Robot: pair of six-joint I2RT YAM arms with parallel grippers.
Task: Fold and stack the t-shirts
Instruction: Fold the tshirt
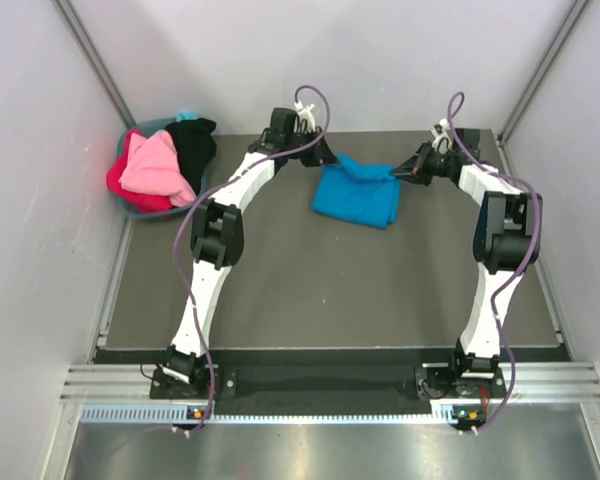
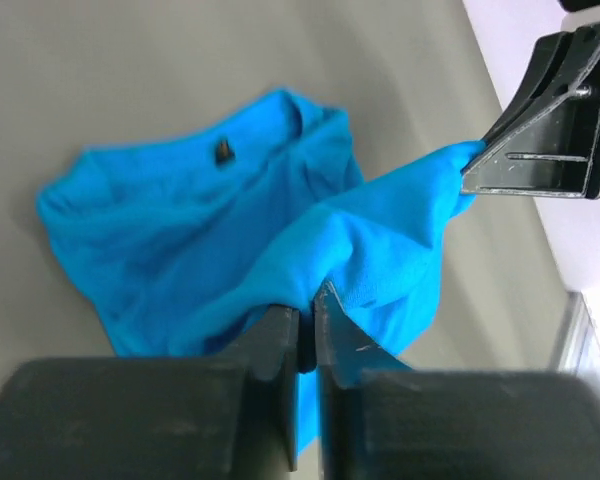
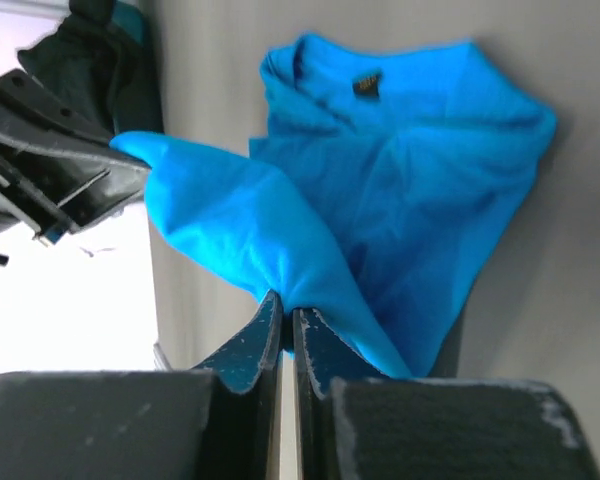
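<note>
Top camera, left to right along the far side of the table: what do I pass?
From the left: basket → left gripper → blue shirt → right gripper. Both grippers are shut on the blue shirt.

You face a dark grey tabletop (image 1: pixel 330 290) boxed in by plain white walls (image 1: pixel 30 280) on three sides. Metal posts (image 1: pixel 93 60) rise at its far corners. An aluminium rail (image 1: pixel 550 380) lines its near edge, with shiny sheet metal (image 1: pixel 330 450) below.
</note>
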